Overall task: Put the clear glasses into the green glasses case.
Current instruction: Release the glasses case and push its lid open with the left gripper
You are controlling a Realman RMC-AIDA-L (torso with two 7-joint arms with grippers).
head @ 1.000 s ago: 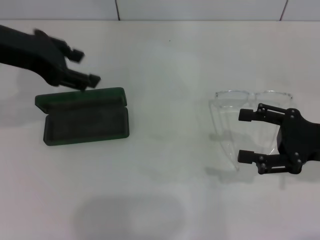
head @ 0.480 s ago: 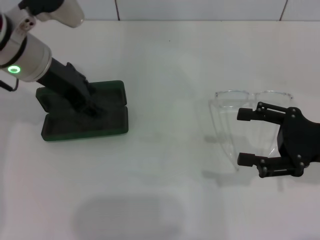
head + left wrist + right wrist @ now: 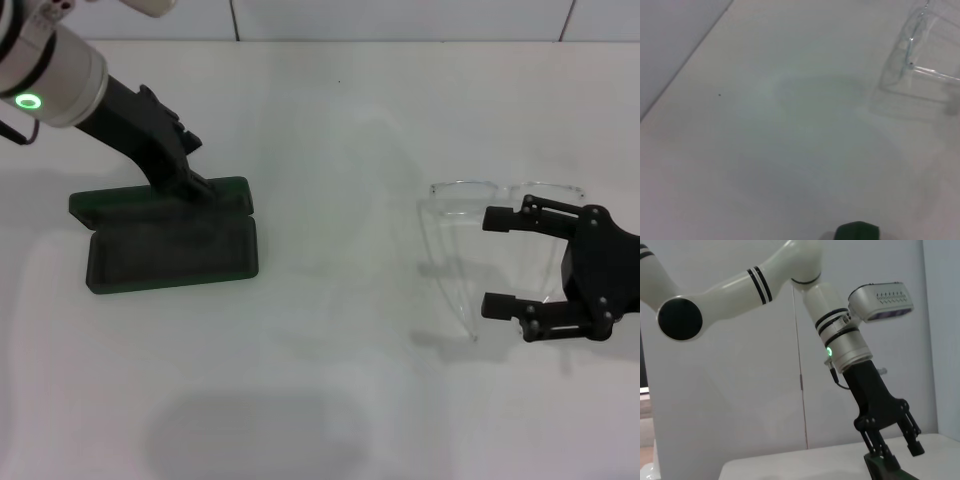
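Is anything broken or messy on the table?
No, nothing looks wrong. The case lies open, with the left pincer at its tilted-up lid. The glasses sit whole with their arms unfolded, and the open right pincer is beside them.

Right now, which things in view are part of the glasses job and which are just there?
Part of the job:
- clear glasses, lying on the table, unfolded
- green glasses case, lid open
- left hand, at the case lid's far edge
- right hand, open, beside the glasses

Just there:
- white table
- tiled wall behind it
Nothing else lies on the table.
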